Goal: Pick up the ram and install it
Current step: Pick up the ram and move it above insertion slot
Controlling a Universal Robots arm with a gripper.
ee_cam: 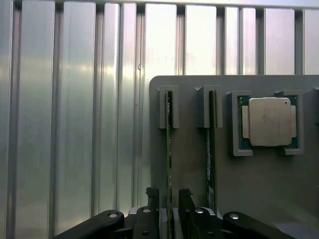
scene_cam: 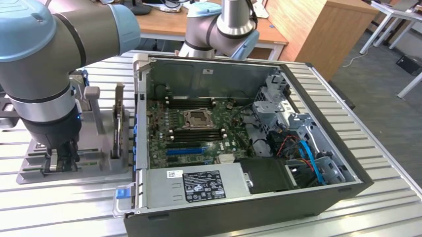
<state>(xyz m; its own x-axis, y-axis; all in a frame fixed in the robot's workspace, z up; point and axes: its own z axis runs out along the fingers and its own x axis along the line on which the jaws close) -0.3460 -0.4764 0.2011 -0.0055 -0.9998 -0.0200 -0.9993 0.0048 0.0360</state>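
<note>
The ram point(ee_cam: 169, 134) is a thin green stick standing on edge in a slot of the grey holder point(ee_cam: 189, 164). A second stick like it point(ee_cam: 211, 144) stands in the neighbouring slot. My gripper point(ee_cam: 168, 193) is down over the first stick, one dark finger point(ee_cam: 152, 195) on each side of it, with a narrow gap showing on both sides. In the exterior view the gripper point(scene_cam: 58, 160) reaches down onto the holder point(scene_cam: 99, 170) at that view's left, beside the open computer case point(scene_cam: 218, 64).
A silver processor point(ee_cam: 269, 121) lies in its own pocket on the holder. An upright expansion card point(scene_cam: 118, 123) stands on the holder. The motherboard point(scene_cam: 197, 133) lies exposed inside the case. A second robot arm point(scene_cam: 224, 29) stands behind it. Ribbed metal tabletop point(ee_cam: 75, 124) surrounds the holder.
</note>
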